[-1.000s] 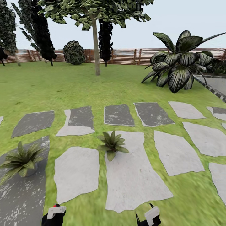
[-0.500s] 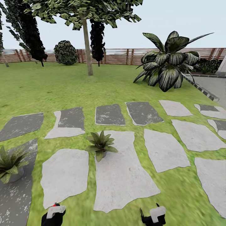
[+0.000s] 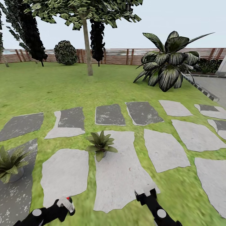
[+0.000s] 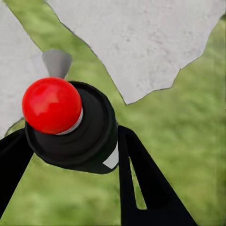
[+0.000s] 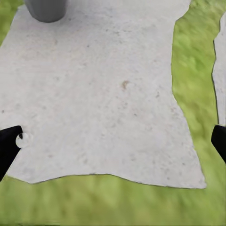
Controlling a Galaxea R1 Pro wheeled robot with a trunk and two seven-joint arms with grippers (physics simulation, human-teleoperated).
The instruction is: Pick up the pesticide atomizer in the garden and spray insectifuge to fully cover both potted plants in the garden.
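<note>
Head view: left fingers (image 3: 67,205) around the pesticide atomizer (image 4: 70,122), right fingers (image 3: 145,195) wide apart.

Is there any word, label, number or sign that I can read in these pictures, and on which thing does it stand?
None: no readable text stands on anything here.
Object with a red ball top held in the left gripper: no label or lettering on the side that shows.
Potted plants: plain grey pots, no tags.
Stepping stones and wooden fence: no signs or marks.
</note>
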